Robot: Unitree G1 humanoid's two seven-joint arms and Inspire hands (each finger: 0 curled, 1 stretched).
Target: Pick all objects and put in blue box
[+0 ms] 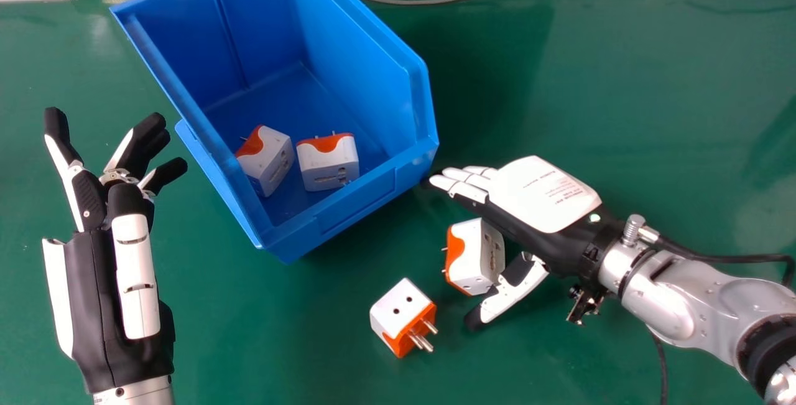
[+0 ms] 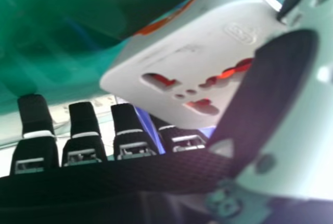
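Though around an adapter, right hand, fingers straight, hold unclear; left hand relaxed, empty.

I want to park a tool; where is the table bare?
Bare green table lies right of the blue box, beyond the right robot hand, and between the left robot hand and the nearest loose adapter. It is crowded where the right robot hand, the second loose adapter beside it and the box's right corner bunch together.

Four white-and-orange plug adapters, one blue box.
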